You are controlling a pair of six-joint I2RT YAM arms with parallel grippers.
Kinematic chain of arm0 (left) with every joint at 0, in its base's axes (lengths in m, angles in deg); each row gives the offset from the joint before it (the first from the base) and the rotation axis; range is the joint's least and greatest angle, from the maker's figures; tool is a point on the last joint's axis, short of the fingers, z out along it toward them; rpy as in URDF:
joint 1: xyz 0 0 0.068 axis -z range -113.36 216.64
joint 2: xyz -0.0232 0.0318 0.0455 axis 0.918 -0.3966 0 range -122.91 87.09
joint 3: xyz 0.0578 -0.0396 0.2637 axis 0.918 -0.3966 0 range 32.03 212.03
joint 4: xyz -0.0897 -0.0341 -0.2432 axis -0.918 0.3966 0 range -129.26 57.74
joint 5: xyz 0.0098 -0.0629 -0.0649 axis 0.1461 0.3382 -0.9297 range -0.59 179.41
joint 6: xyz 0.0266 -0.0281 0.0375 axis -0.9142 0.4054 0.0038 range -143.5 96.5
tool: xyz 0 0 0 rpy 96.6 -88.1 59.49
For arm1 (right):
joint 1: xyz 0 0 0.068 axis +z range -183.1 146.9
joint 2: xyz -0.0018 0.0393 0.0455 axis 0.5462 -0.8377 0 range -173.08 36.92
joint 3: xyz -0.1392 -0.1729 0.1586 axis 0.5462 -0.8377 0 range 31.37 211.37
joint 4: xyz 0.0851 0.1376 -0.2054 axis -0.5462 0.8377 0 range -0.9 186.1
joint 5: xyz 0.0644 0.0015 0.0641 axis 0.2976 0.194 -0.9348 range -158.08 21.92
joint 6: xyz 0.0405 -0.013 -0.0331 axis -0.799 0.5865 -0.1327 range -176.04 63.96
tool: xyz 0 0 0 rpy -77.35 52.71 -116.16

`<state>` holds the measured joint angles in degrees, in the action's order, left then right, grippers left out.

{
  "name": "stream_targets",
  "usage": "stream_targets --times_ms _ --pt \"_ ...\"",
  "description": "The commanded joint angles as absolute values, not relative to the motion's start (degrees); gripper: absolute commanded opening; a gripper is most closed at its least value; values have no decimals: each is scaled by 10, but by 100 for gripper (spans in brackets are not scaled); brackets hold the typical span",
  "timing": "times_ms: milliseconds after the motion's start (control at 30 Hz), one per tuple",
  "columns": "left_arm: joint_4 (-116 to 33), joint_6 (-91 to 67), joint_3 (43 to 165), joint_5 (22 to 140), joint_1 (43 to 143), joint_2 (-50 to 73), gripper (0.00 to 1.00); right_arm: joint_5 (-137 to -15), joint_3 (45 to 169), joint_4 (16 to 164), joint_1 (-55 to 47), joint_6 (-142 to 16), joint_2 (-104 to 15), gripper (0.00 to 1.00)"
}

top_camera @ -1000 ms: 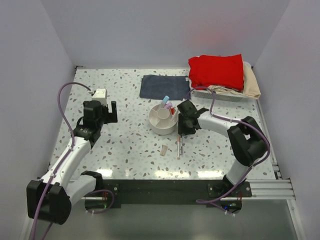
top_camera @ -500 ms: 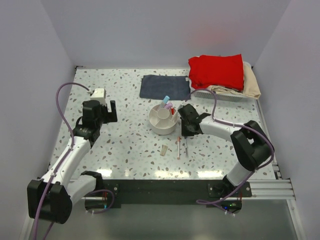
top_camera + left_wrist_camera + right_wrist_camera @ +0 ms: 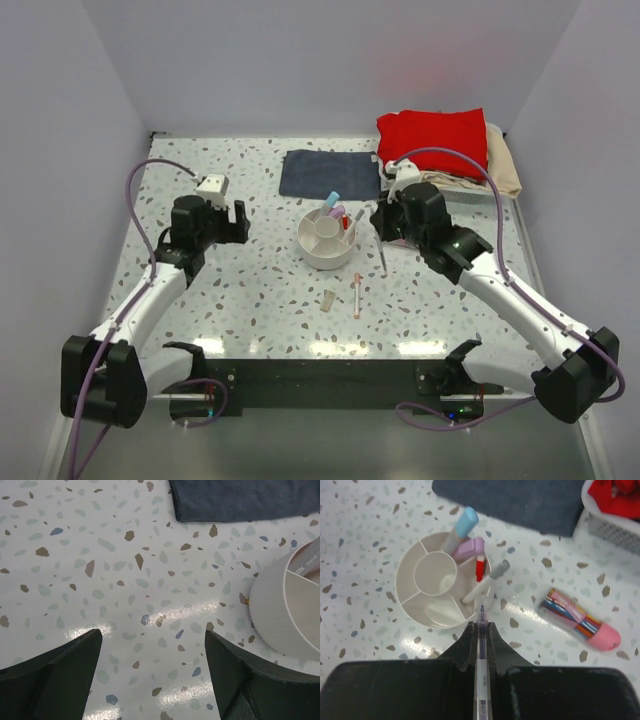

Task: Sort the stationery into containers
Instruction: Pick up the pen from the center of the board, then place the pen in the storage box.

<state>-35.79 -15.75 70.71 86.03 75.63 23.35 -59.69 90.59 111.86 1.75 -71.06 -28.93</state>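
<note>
The round off-white divided bowl (image 3: 311,249) stands mid-table, holding a blue-capped marker (image 3: 463,524), a pink-purple marker (image 3: 471,548), a red-capped pen (image 3: 480,570) and a grey-capped pen (image 3: 490,580). My right gripper (image 3: 381,233) is right of the bowl, raised, and shut on a slim clear pen (image 3: 481,625) whose tip points at the bowl's rim (image 3: 405,605). A pink-tipped bundle (image 3: 580,620) lies right of the bowl. A red-capped pen (image 3: 356,295) and a beige eraser (image 3: 329,299) lie in front of it. My left gripper (image 3: 238,222) is open and empty, left of the bowl (image 3: 285,620).
A folded dark-blue cloth (image 3: 330,172) lies behind the bowl and shows in the left wrist view (image 3: 240,500). A white basket (image 3: 440,188) with red and beige cloths stands at the back right. Grey walls enclose the table on three sides.
My right gripper has closed on the clear pen that lay beside the red-capped pen, lifted it, and moved back to the bowl's right side. My left gripper has shifted slightly right.
</note>
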Motion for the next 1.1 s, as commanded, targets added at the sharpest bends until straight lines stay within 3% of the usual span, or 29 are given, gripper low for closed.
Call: stream_targets --times_ms 0,100,400,1067 --pt "-401 -187 732 774 751 208 89 -624 870 927 21 -640 -293 0" --pt "-375 -219 750 743 751 194 84 -626 867 836 22 -625 -312 0" --pt "-304 -297 775 731 750 188 86 -637 857 661 28 -597 -385 0" --pt "-291 -320 782 757 729 170 86 -630 823 552 40 -652 -485 0"
